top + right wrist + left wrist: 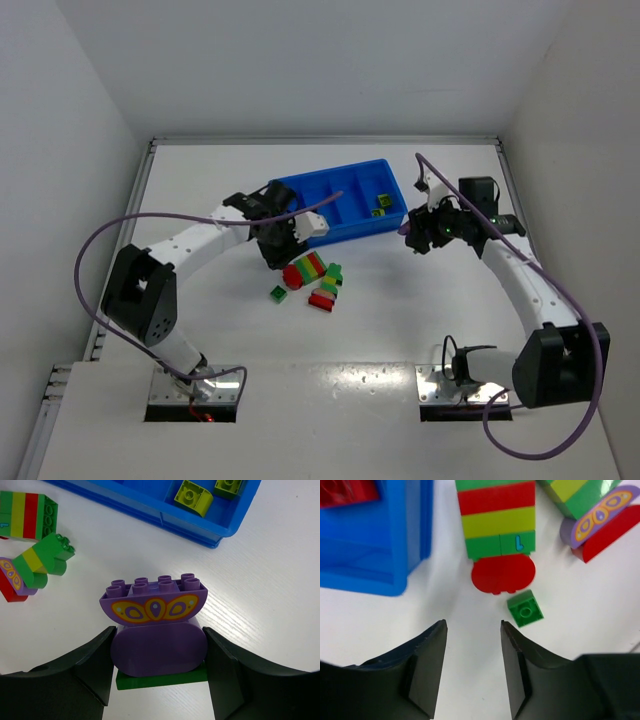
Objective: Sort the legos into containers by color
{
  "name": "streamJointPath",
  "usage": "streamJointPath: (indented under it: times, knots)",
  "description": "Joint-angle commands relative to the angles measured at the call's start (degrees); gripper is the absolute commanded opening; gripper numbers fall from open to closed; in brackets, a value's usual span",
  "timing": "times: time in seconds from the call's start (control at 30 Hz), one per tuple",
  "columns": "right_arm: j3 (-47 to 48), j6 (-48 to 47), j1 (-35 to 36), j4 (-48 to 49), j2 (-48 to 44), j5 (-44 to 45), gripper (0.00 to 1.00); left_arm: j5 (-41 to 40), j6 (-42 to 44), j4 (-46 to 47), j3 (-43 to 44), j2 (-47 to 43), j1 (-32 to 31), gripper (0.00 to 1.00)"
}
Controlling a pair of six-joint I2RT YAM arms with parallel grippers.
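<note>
The blue tray [350, 212] lies at the back centre, with two yellow-green bricks in its right end compartment, and a red brick [345, 492] in another. My left gripper [473, 630] hangs open over bare table beside the tray's near wall, short of a red-ended striped stack [497, 520] and a small green brick [525, 608]. My right gripper [159, 632] is shut on a purple stack [159, 647] with a butterfly brick on top and a green plate [160, 677] beneath it, right of the tray.
A stepped green and yellow stack [42, 560] and a purple butterfly piece on a red brick [597, 517] lie by the striped stack. A red brick [322, 300] sits nearer the arm bases. White walls enclose the table on three sides.
</note>
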Motion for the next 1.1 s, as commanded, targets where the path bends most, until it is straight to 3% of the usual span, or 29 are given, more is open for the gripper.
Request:
streamJointPath:
  times: [0.0, 0.6, 0.9, 1.07]
  knots:
    - [3.1, 1.1, -0.2, 1.9, 0.8, -0.7, 0.1, 1.2, -3.6, -5.2, -0.8, -1.9, 0.5, 0.55]
    - [4.8, 1.1, -0.2, 1.9, 3.0, -0.1, 0.1, 1.4, -12.0, -7.4, -4.0, 3.6, -3.5, 0.65]
    - [3.7, 0.5, -0.2, 0.3, 1.4, 0.4, 0.1, 1.4, -19.3, -2.9, -8.6, 3.0, -7.9, 0.73]
    - [3.2, 0.5, -0.2, 0.2, 0.3, 0.4, 0.1, -3.0, -22.3, 0.2, -8.6, 4.7, -7.9, 0.76]
